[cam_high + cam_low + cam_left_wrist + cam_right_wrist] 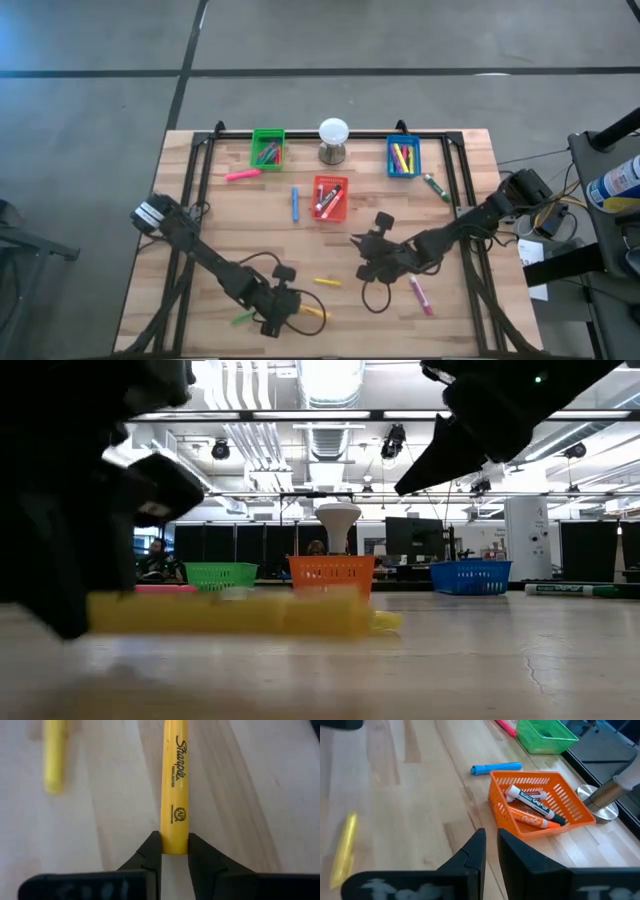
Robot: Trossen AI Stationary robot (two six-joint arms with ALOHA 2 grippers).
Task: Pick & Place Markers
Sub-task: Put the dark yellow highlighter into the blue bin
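Note:
A yellow marker [174,780] is held just above the wooden table near its front edge, and my left gripper [174,851] is shut on its near end; the high view shows them at the front, the marker [313,313] and the gripper [289,312]. A second yellow marker [327,282] and a green one [243,319] lie close by. My right gripper [491,850] hovers right of centre [365,258], shut with nothing between its fingers. A pink marker [420,293] lies beside it. My left gripper pinches the yellow marker's end nearest the gripper [174,845] between its two fingertips [152,851]. The fingers come slanting down from the table's left, roughly in line with the marker. The marker is held roughly level just above the table [250,612], its printed side up.
Green bin [267,148], orange-red bin [329,197] holding markers and blue bin [403,157] stand toward the back, with a white ball on a stand [333,140] between them. Loose blue [295,203], pink [242,175] and dark green [435,187] markers lie nearby.

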